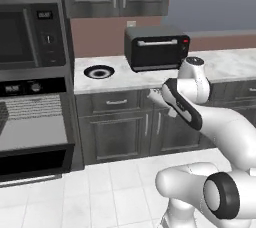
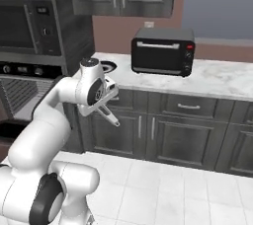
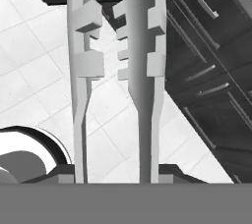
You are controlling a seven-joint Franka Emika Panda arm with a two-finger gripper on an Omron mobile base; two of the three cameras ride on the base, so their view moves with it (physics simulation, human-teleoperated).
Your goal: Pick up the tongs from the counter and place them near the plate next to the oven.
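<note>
The hand was clamped on the tongs, held in the air over the tiled floor in front of the cabinets. The plate lay on the worktop between oven and toaster oven.

The tongs look like matt, pale grey metal, smooth along the arms and notched at the gripping end. The worktop is veined marble with a soft sheen. The toaster oven is glossy black, the cabinet fronts dark grained wood, and the floor tiles smooth white.
</note>
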